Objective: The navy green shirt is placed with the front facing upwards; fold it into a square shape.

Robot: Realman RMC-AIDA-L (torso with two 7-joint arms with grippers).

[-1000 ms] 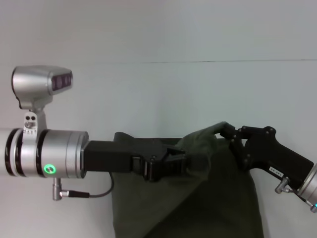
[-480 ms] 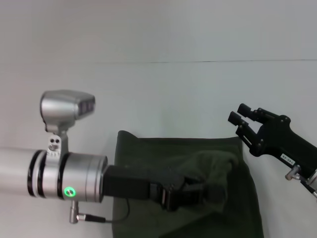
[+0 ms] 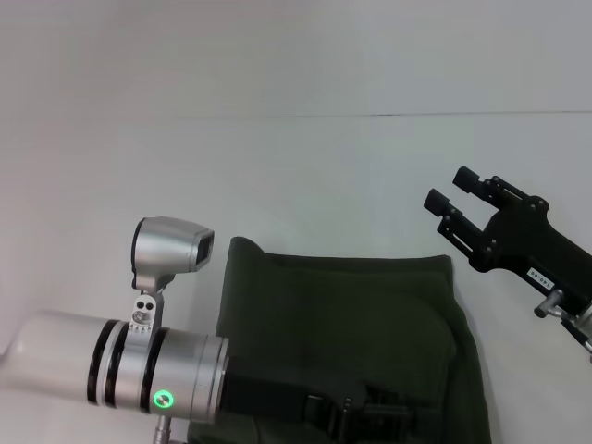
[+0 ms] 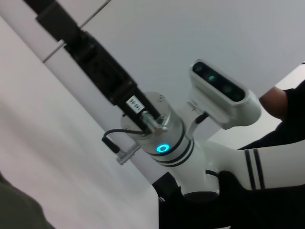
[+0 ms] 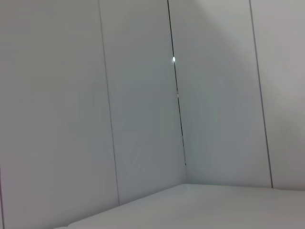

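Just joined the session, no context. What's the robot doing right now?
It is folding a navy green shirt on the white table. The shirt lies flat as a rough rectangle with nothing gripping its far edge. The right gripper hangs open above the table beside the shirt's far right corner, holding nothing. The left gripper is low over the shirt's near part at the bottom of the head view; whether it holds cloth can't be told. The fold is not yet a square.

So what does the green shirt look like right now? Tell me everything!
The navy green shirt is dark olive, soft-looking cloth, lying flat on the white table as a folded, roughly rectangular block with a smooth far edge. No lettering or collar shows. The left hand is low over its near part; the right hand hangs open, clear of it.
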